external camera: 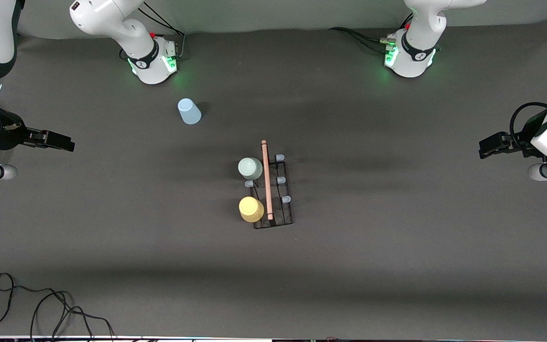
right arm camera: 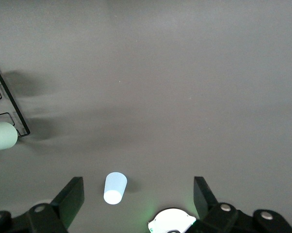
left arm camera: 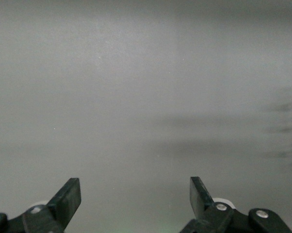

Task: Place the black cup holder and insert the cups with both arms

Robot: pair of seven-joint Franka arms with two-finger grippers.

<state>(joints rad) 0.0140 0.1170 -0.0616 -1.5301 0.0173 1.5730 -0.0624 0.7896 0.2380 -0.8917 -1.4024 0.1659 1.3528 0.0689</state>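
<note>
The black cup holder [external camera: 280, 209] stands mid-table, its wooden rod [external camera: 267, 180] along the middle. A pale grey-green cup [external camera: 250, 168] and a yellow cup [external camera: 251, 209] sit upside down on pegs on the side toward the right arm's end. The light blue cup [external camera: 189, 111] stands upside down on the table near the right arm's base [external camera: 155, 61]. My right gripper [external camera: 60, 141] is open and empty at the right arm's end; its wrist view shows the blue cup [right arm camera: 115, 188] and the holder's edge [right arm camera: 10, 107]. My left gripper [external camera: 485, 146] is open and empty at the left arm's end.
The left arm's base [external camera: 409, 57] stands at the table's back edge. Loose black cables [external camera: 41, 304] lie at the front corner toward the right arm's end. The left wrist view shows only bare grey table [left arm camera: 146, 97].
</note>
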